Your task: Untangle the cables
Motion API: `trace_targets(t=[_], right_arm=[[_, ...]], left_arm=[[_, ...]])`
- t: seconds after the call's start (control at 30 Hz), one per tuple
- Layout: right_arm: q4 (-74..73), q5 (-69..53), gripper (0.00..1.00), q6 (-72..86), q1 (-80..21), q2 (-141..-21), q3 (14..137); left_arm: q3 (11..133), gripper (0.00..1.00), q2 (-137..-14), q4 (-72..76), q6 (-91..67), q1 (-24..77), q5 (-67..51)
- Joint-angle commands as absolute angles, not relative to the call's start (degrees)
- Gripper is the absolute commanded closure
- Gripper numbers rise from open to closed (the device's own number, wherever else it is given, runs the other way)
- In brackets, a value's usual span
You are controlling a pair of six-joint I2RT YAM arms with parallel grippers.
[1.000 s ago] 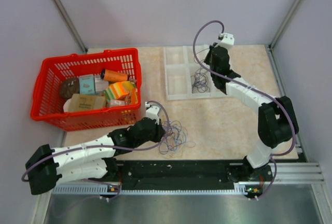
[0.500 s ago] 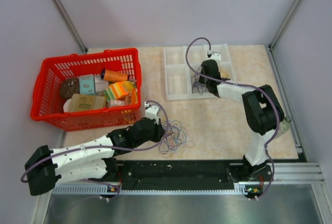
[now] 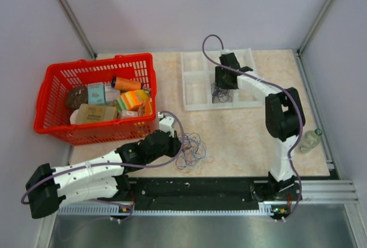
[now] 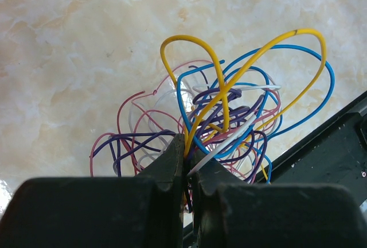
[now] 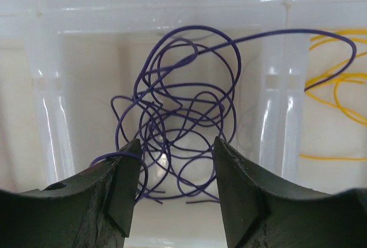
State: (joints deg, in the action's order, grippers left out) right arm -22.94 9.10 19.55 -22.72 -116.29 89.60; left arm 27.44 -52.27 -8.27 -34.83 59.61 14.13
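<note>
The main knot of cables (image 3: 194, 151) lies on the worktop (image 3: 246, 133) near the front edge, well apart from the white tray (image 3: 198, 108) at the back and just right of the red basket (image 3: 94, 64). The left claw (image 4: 186, 159) is pinched almost fully together at the near edge of the knot, with several strands running up from between its tips. From there a yellow loop (image 4: 195, 47), blue loops (image 4: 327, 87) and thinner purple, pink and white curls spring up and outward. The right claw (image 5: 178, 144) stands wide and holds nothing. It hovers over a tray compartment holding a loose coil of purple strands (image 5: 189, 104), with yellow strands (image 5: 338, 78) in the compartment beside it. These wires look very light and springy. They will likely hold their curl, slip through a loose pinch and drag neighbouring strands along when pulled, so a hard yank would probably tighten the knot rather than free it. The best hold seems to be on a single colour where a loop stands clear of the rest, such as the tall yellow arc, while the other claw pins the bulk against the worktop. Which strands the left claw has trapped cannot be told from these views.
</note>
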Motion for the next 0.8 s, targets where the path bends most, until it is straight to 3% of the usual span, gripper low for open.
trace_targets(t=[0.0, 0.2, 0.43, 0.77], right_arm=[[-27.2, 8.6, 0.47, 15.6, -22.1, -108.2, 90.4], [-27.3, 4.5, 0.46, 17.6, -18.7, -104.7, 91.6], [-22.6, -1.5, 0.41, 16.4, -13.5, -110.7, 96.8], [-9.6, -10.4, 0.33, 37.6, -7.9, -113.5, 91.1]], left_arm=[[27.6, 0.92, -51.5, -6.1, -35.6, 59.8, 13.0], [27.6, 0.92, -50.6, -6.5, -35.5, 59.7, 13.3], [27.8, 0.91, -51.4, -6.3, -35.6, 59.8, 12.5], [27.5, 0.91, -52.7, -5.8, -35.4, 59.8, 12.7]])
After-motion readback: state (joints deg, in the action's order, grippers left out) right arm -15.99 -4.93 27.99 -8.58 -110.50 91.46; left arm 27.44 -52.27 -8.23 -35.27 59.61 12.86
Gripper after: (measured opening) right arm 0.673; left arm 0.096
